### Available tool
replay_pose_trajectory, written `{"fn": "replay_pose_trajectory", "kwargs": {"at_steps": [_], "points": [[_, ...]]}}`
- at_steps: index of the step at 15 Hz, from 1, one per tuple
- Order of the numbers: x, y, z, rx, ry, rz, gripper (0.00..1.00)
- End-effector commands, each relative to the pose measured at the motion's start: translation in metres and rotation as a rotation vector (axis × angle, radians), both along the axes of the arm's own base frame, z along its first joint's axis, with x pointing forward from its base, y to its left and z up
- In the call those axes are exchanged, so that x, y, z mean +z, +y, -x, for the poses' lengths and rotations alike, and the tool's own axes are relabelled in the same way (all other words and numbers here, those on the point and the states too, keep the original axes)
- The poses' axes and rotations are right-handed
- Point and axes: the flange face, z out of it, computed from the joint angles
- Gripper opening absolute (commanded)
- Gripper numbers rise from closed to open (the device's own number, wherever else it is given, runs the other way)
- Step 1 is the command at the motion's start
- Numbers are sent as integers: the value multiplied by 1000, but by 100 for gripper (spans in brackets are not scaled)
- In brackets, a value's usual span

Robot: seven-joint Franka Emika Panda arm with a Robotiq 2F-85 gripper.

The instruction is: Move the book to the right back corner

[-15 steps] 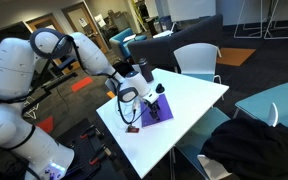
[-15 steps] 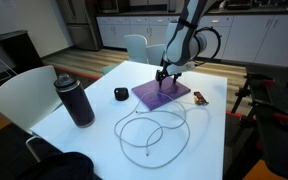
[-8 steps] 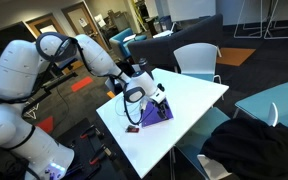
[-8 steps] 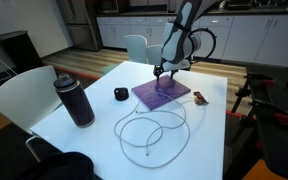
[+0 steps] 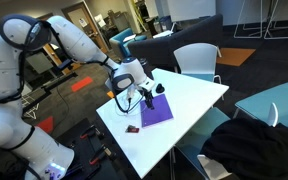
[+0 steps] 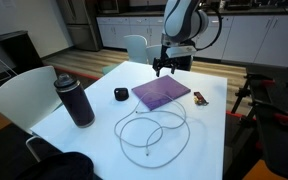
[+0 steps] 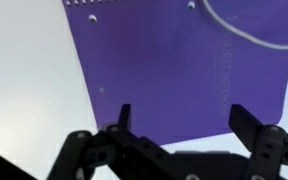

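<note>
The purple book [image 6: 162,95] lies flat on the white table [image 6: 104,125]. It also shows in an exterior view [image 5: 156,111] and fills most of the wrist view [image 7: 184,65]. My gripper [image 6: 162,70] hangs above the book's far edge, open and empty, clear of the cover. In an exterior view it is above the book [image 5: 147,97]. In the wrist view the two fingers [image 7: 184,118] stand wide apart over the book's lower edge.
A white cable [image 6: 152,130] loops on the table near the book. A black bottle [image 6: 74,100], a small black cylinder [image 6: 121,95] and a small dark red card [image 6: 200,99] sit around it. White chairs [image 6: 136,48] stand by the table edges.
My gripper has risen off the book and moved toward its far edge. The book lies flat on the table, no longer touched.
</note>
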Motion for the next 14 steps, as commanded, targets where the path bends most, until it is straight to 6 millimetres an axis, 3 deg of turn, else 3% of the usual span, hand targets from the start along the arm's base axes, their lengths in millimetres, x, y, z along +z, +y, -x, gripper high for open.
{"fn": "replay_pose_trajectory", "kwargs": {"at_steps": [1, 4, 11, 14], "points": [[30, 6, 20, 90, 110, -76, 80], [29, 8, 16, 122, 175, -147, 58], [-24, 15, 11, 125, 183, -207, 5], [-44, 17, 6, 126, 182, -192, 0]]}}
